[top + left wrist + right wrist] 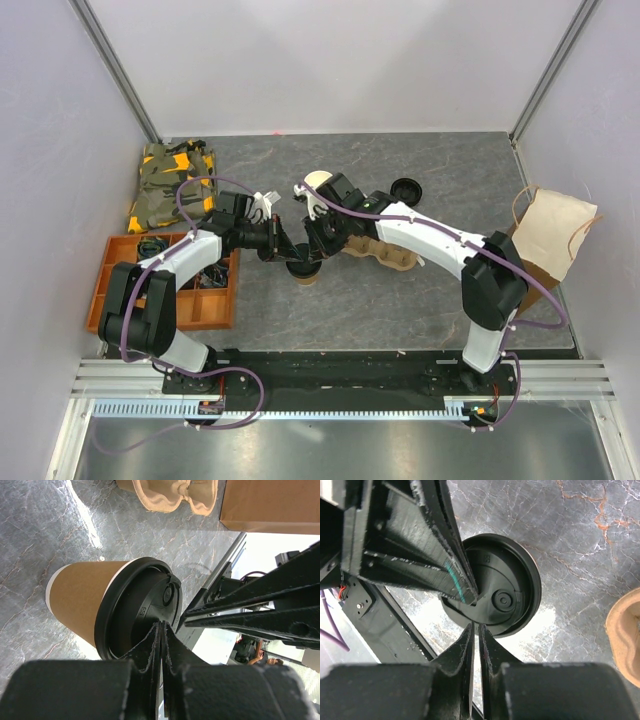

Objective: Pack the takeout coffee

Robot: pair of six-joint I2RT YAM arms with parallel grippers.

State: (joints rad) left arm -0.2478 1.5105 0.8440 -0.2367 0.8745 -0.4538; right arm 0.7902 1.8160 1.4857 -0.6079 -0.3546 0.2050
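A small brown paper cup (80,600) with a cream rim is seen standing upright on the grey marbled table (40,530), near the middle of the surface. It is capped by a round black plastic lid (507,577). The cup is placed just in front of a moulded brown pulp cup carrier (170,495), apart from it and not in any of its wells.

Both arms are brought together over the cup. The left gripper (161,627) is shown with its two fingers pressed flat against each other, nothing held between them, and their tips are laid against the lid. The right gripper (475,630) is likewise clenched, only a thin slit being left between its fingers, with nothing grasped; its tips are set at the lid's edge on the side opposite the left gripper.

A brown paper bag with twine handles (552,235) is seen at the right edge of the table, well apart from the cup. A second loose black lid (407,188) is found behind the carrier. An orange compartment tray (105,280) is placed at the left.
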